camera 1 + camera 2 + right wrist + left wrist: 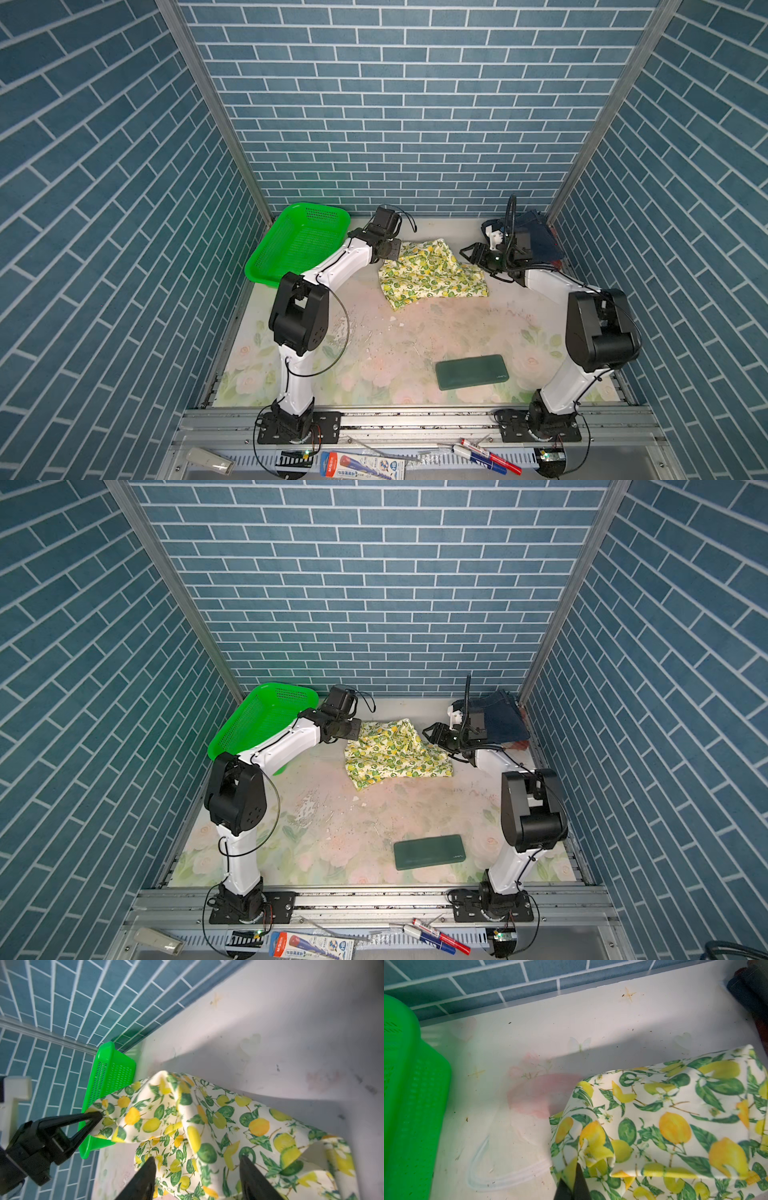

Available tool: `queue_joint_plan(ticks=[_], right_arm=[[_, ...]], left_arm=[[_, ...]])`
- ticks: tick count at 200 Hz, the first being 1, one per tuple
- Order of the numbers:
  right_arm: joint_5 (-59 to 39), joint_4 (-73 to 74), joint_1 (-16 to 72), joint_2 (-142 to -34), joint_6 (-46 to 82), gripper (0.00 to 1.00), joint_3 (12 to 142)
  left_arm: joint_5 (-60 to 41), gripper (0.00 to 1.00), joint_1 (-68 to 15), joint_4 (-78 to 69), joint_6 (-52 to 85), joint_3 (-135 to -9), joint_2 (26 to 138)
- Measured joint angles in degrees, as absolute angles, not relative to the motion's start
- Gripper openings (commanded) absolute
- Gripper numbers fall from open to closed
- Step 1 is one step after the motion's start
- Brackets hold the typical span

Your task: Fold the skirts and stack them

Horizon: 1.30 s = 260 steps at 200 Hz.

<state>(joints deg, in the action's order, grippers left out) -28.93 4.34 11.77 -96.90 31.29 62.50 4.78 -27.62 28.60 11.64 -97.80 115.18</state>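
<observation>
Tabletop [415, 340]: left jaws pinch lemon skirt [428, 274]

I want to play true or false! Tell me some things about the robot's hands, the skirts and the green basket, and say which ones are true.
1. The left gripper pinches an edge of the lemon skirt. True.
2. The right gripper has its fingers squeezed shut. False: they stand apart above the lemon skirt.
3. The green basket has a skirt in it. False: nothing lies in it.
4. The denim skirt sits in the far right corner. True.
5. The dark green slab lies on the lemon skirt. False: it lies apart from it, on the table, nearer the front.
</observation>
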Motion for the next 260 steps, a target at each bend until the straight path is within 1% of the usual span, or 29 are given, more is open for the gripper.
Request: queue_joint_plan(ticks=[20,49,68,134,178,194,200,204,216,221,260], right_arm=[[-24.9,4.6,15.9,-93.8,26.2,0.59,60.9],[-22.3,4.6,20.8,-94.8,22.3,0.55,60.4],[-21.0,4.6,22.0,-97.6,21.9,0.52,60.5],[-15.9,4.6,24.3,-109.8,22.3,0.52,62.5],[-12.6,10.1,25.1,-114.2,25.3,0.46,66.2],[-11.6,11.2,25.3,-114.7,26.2,0.40,66.6],[-11.2,11.5,25.3,-114.9,26.7,0.32,66.9],[-11.0,11.7,25.3,-115.1,26.8,0.25,67.0],[-10.4,12.1,25.3,-115.6,27.4,0.11,67.4],[-10.3,12.1,25.4,-115.9,27.8,0.00,67.8],[-8.7,10.8,25.5,-115.2,28.5,0.00,68.1]], left_arm=[[4.5,0.00,-27.6,28.4,11.8,-99.3,116.0],[4.4,0.00,-27.5,27.9,12.0,-99.8,116.0],[4.4,0.00,-27.2,27.7,12.1,-99.7,116.0],[4.4,0.00,-26.8,27.0,12.2,-99.4,116.0],[4.2,0.00,-26.8,26.5,12.3,-99.4,115.9],[4.1,0.00,-26.8,26.2,12.3,-99.2,115.8],[4.1,0.00,-26.7,26.1,12.3,-99.0,115.7],[4.1,0.00,-26.7,26.1,12.3,-98.9,115.6],[4.0,0.00,-26.7,26.0,12.3,-98.7,115.4],[3.9,0.00,-26.7,25.9,12.3,-98.7,115.4],[3.7,0.00,-26.7,25.9,12.3,-98.7,115.2]])
